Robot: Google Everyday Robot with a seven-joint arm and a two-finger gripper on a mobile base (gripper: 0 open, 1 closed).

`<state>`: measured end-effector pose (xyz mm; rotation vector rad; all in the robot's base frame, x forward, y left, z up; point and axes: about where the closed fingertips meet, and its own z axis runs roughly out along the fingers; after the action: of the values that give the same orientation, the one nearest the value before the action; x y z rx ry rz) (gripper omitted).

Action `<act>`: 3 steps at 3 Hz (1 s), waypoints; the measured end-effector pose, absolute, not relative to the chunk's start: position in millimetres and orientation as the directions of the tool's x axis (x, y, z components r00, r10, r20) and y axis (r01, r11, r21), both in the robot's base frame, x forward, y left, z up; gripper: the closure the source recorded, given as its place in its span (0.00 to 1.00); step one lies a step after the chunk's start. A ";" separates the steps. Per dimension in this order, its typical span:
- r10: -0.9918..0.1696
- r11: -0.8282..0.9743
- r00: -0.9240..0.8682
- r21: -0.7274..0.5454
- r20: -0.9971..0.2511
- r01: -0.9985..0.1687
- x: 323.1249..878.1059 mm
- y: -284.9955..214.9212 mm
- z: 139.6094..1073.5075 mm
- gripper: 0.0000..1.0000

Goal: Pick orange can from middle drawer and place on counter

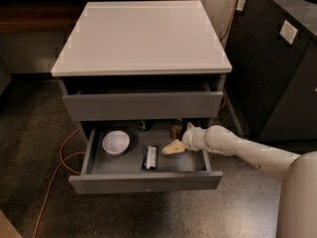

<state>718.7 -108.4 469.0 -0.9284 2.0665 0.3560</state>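
The orange can (176, 128) stands upright at the back right of the open middle drawer (146, 182), partly under the drawer above. My gripper (181, 137) reaches into the drawer from the right and sits just in front of and beside the can, open. One pale finger (173, 148) points left in front of the can. The other finger is at the can's right. The counter (143, 33) tops the cabinet and is bare.
In the drawer lie a white bowl (116, 142) at the left, a flat black packet (150, 157) in the middle and a small dark can (142, 126) at the back. The upper drawer (148, 104) stands slightly open. Black cabinets (277, 73) are at the right. An orange cable (54, 177) lies on the floor.
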 end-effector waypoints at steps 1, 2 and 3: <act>-0.466 0.701 -0.387 -0.065 -0.796 -0.710 740.2 -108.7 461.2 0.00; -0.452 0.719 -0.382 -0.076 -0.806 -0.691 755.1 -113.1 457.6 0.00; -0.437 0.733 -0.378 -0.080 -0.816 -0.675 765.8 -113.6 453.1 0.00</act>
<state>765.8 -113.6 453.1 -0.8425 2.0327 0.3336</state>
